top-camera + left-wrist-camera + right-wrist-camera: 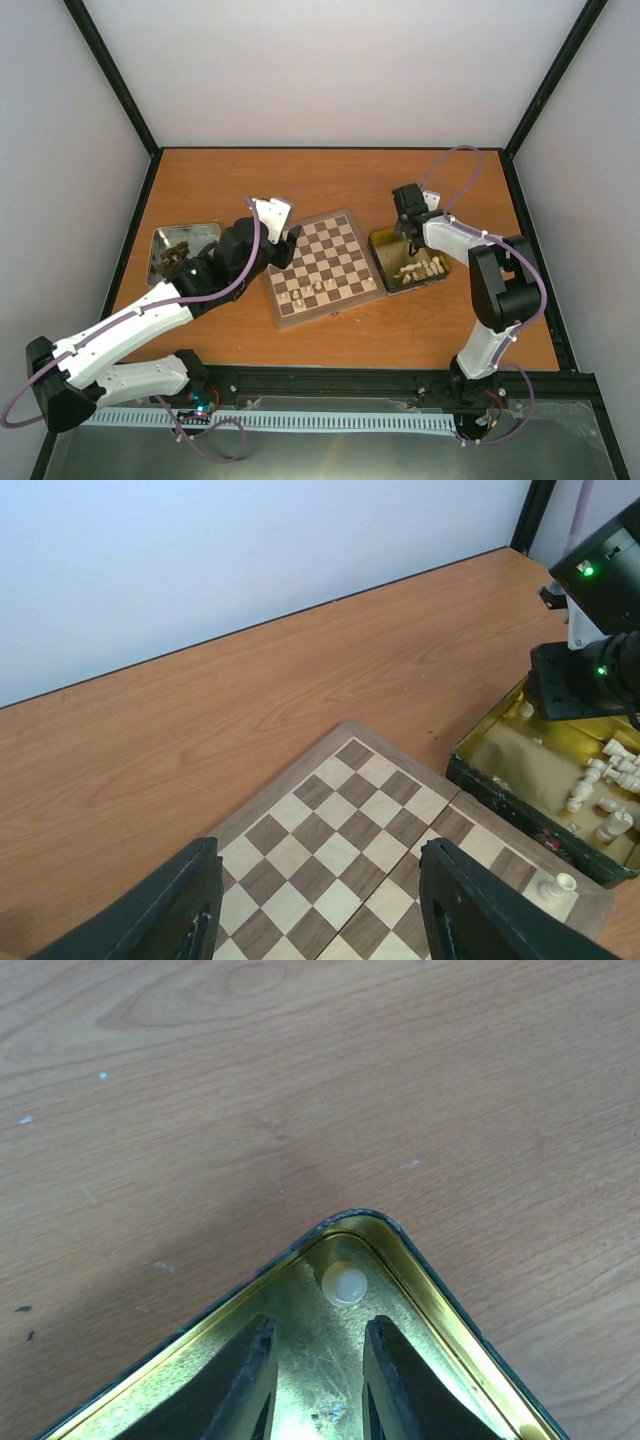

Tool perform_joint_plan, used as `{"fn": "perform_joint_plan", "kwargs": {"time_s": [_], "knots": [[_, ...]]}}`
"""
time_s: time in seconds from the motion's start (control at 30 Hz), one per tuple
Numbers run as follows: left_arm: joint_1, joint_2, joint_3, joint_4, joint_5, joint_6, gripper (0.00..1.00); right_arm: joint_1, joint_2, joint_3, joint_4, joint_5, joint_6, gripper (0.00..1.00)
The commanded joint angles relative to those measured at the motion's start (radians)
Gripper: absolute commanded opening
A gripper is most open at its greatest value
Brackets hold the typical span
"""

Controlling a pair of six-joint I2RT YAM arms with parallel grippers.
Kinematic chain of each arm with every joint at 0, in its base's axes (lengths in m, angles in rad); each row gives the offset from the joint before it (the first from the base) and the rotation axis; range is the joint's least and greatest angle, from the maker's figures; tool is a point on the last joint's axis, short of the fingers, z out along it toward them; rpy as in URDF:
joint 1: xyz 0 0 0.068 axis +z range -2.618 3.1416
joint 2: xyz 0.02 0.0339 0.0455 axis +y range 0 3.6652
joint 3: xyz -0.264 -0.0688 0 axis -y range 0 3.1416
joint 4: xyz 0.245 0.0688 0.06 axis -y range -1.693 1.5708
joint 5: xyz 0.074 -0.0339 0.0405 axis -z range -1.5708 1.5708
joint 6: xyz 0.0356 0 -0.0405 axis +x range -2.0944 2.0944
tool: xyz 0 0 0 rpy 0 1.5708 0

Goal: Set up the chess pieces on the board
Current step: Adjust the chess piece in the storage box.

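Observation:
The chessboard (330, 262) lies at the table's middle; several cream chessmen (305, 292) stand along its near edge. My left gripper (285, 240) hovers open and empty over the board's left side; in the left wrist view its fingers (170, 910) frame bare squares of the board (340, 830), with one cream pawn (556, 885) on the board's right edge. My right gripper (410, 240) reaches down into the gold tin (385, 262). In the right wrist view it (320, 1328) is open, just short of a single cream piece (344, 1283) in the tin's corner (425, 1290), not touching it.
More cream chessmen (425, 268) lie in the tin's near right part and show in the left wrist view (610, 780). A silver tray (200, 238) with dark brown chessmen (172, 255) sits left of the board, partly behind my left arm. White walls enclose the table.

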Motion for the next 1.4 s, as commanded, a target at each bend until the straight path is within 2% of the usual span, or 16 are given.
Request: {"fn": "perform_joint_plan", "kwargs": {"time_s": [0.0,0.1,0.33,0.67,0.87,1.13,1.37], "knots": [[0.014,-0.023,0.0,0.024,-0.038,0.019,0.55,-0.018,0.025,0.004,0.015,0.044,-0.003,0.24],[0.016,-0.036,-0.009,0.033,-0.029,0.02,0.57,-0.033,0.044,0.0,0.035,0.019,-0.03,0.21],[0.021,-0.034,-0.014,0.033,-0.025,0.022,0.58,-0.057,0.094,0.019,0.066,0.003,-0.076,0.26],[0.025,-0.027,-0.015,0.033,-0.016,0.025,0.58,-0.062,0.132,0.028,0.102,0.017,-0.135,0.26],[0.028,-0.023,-0.015,0.034,-0.012,0.027,0.58,-0.064,0.156,0.023,0.153,0.018,-0.207,0.23],[0.03,-0.022,-0.015,0.033,-0.006,0.026,0.58,-0.064,0.138,0.003,0.163,0.032,-0.196,0.1],[0.034,-0.017,-0.013,0.034,0.006,0.026,0.58,-0.062,0.068,-0.063,0.155,-0.017,-0.163,0.09]]}}
